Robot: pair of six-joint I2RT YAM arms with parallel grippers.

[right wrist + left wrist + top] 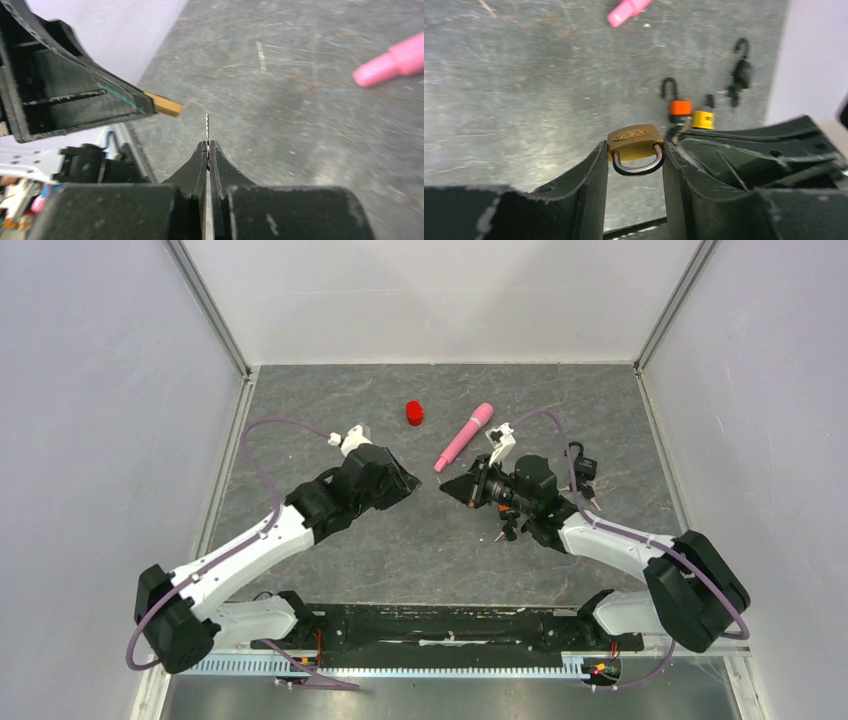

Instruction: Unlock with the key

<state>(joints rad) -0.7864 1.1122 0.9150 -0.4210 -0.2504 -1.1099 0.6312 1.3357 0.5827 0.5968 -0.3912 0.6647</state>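
1. The left gripper [634,162] is pinching a brass padlock [635,141] in its jaws, shackle turned inward between them.
2. The right gripper [207,146] is squeezing shut on a thin key [207,126], blade sticking out beyond the jaws.
3. The key's tip is hovering near the padlock, not touching.

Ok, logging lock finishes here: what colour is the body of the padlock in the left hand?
The padlock is brass-gold, clearest in the left wrist view.
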